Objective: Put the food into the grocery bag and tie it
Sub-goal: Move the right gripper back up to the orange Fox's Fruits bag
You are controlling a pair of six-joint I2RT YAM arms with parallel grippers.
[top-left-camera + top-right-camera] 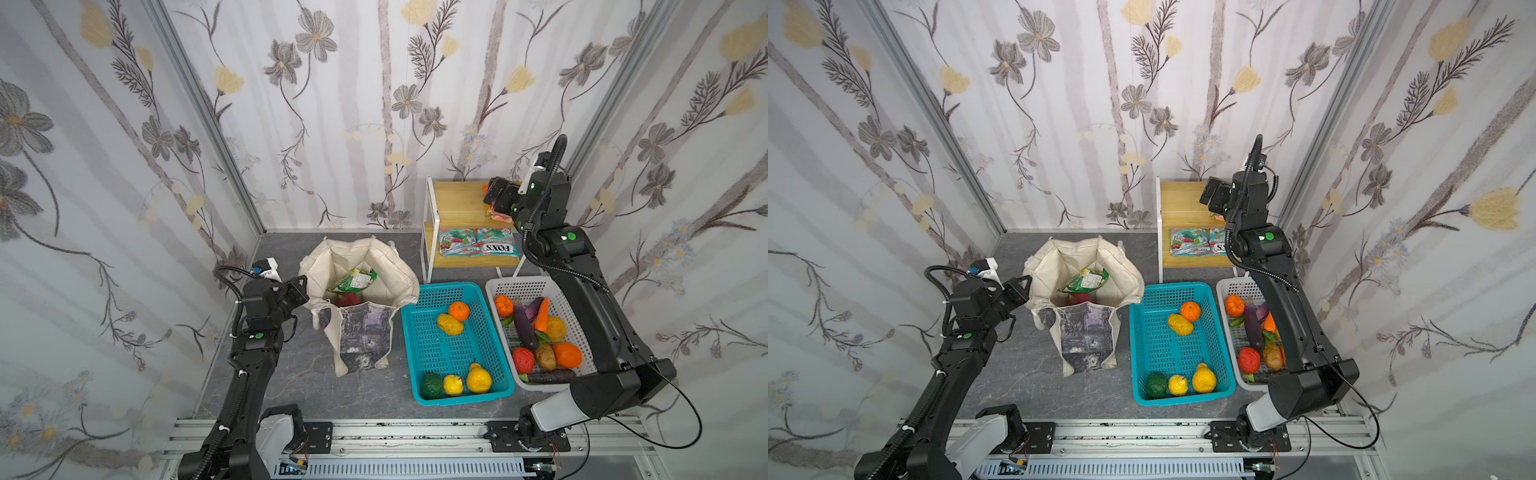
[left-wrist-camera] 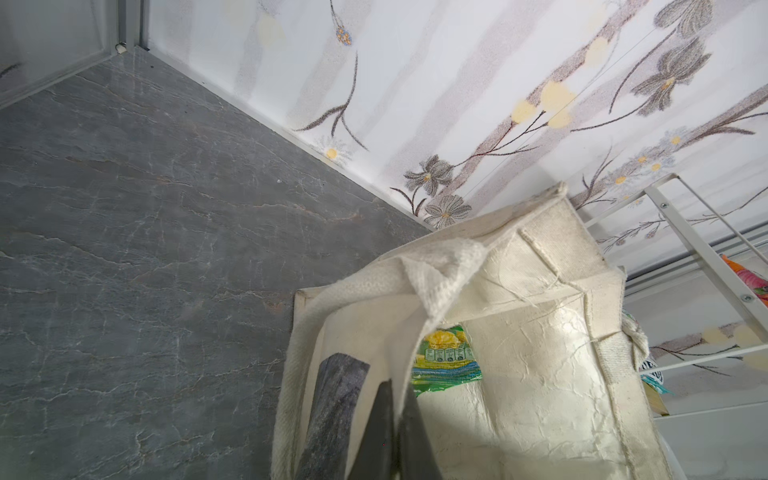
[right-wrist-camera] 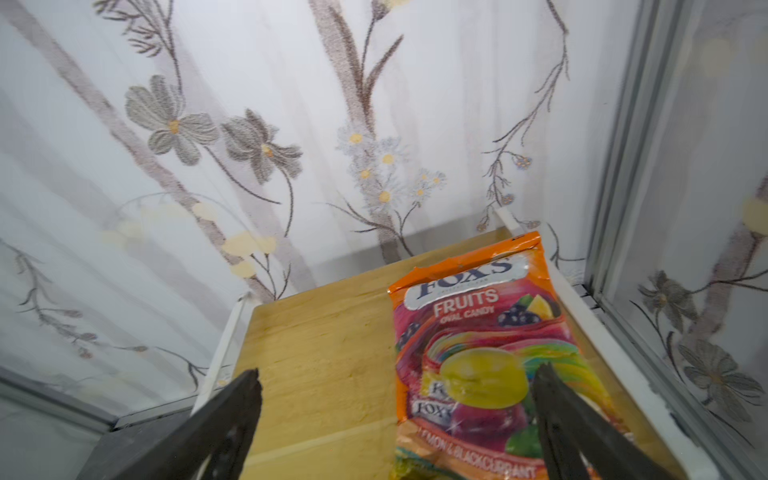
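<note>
- My left hand (image 1: 300, 291) is pinching the rim of the cream canvas grocery bag (image 1: 365, 266) on the grey counter (image 1: 291, 374).
- My right hand (image 3: 399, 374) is hovering, spread wide, over an orange glossy candy packet (image 3: 478, 332) on the wooden shelf (image 3: 324, 353).

The grey marble-patterned tabletop (image 1: 291, 382) carries a teal perforated plastic basket (image 1: 440, 353), with a cream canvas tote (image 1: 365, 336) just left of it, a white perforated plastic basket (image 1: 515, 284) just right, and a white-framed wooden shelf (image 1: 457, 199) behind.

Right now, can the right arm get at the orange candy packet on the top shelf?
Probably yes: the right gripper is open right over the orange candy packet, which lies flat on the top shelf with nothing between. The packet sits off-centre toward one finger.
</note>
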